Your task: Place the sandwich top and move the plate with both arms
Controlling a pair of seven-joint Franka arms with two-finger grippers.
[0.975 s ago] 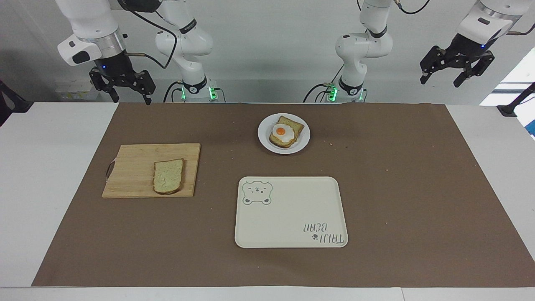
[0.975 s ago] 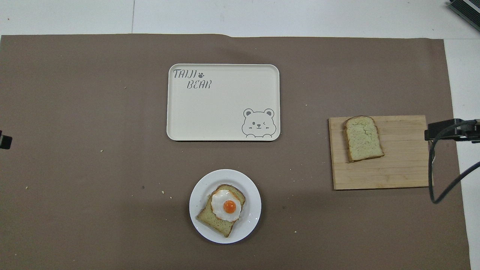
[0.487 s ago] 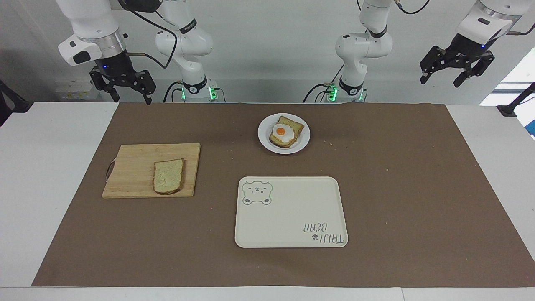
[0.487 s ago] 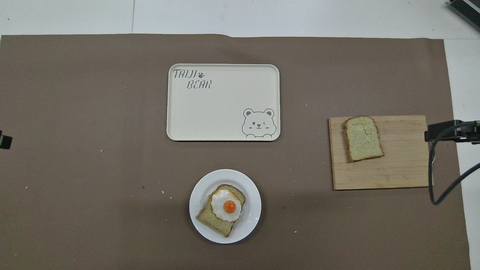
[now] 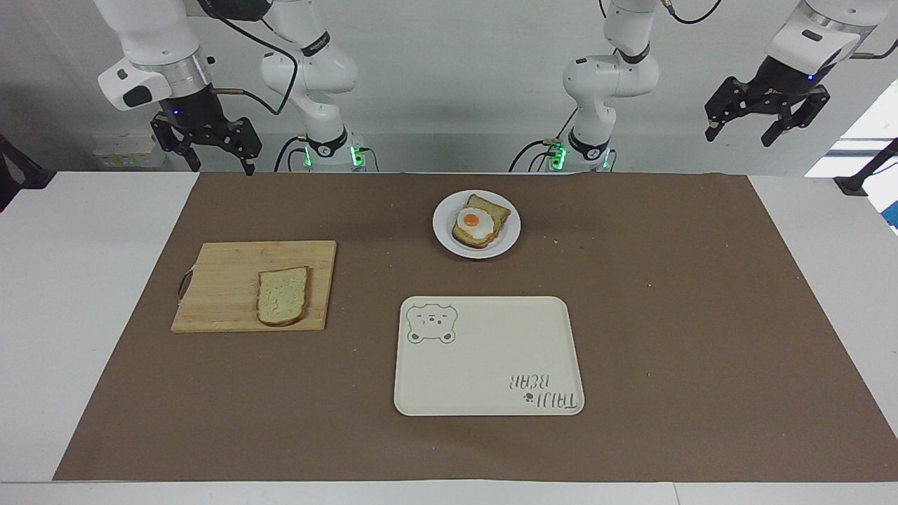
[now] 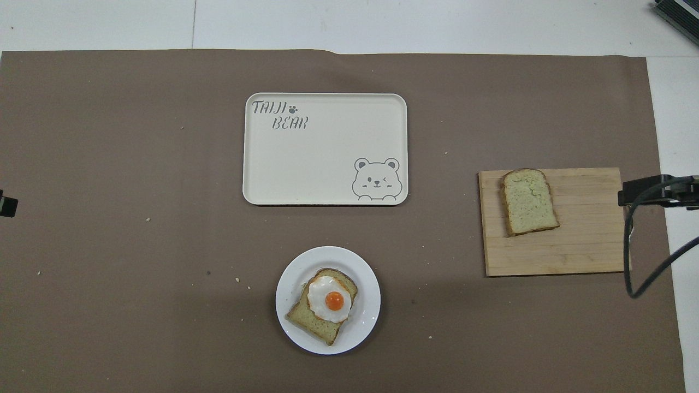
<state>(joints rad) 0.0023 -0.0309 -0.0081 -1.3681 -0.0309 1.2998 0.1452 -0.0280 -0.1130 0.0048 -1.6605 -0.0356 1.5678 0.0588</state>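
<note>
The sandwich top (image 5: 283, 295) lies flat on a wooden cutting board (image 5: 224, 280) toward the right arm's end of the table; it also shows in the overhead view (image 6: 528, 201). The white plate (image 5: 443, 231) stands near the robots at mid-table and holds a bread slice with a fried egg (image 5: 471, 221); the plate also shows in the overhead view (image 6: 367, 322). My right gripper (image 5: 221, 167) hangs open and empty in the air at the table's edge by the robots, above and apart from the board. My left gripper (image 5: 739, 137) hangs open and empty, high over the left arm's end.
A cream rectangular tray (image 5: 491, 351) with a bear drawing lies farther from the robots than the plate; it also shows in the overhead view (image 6: 317, 164). A brown mat (image 5: 666, 315) covers the table. The cutting board also shows in the overhead view (image 6: 584, 245).
</note>
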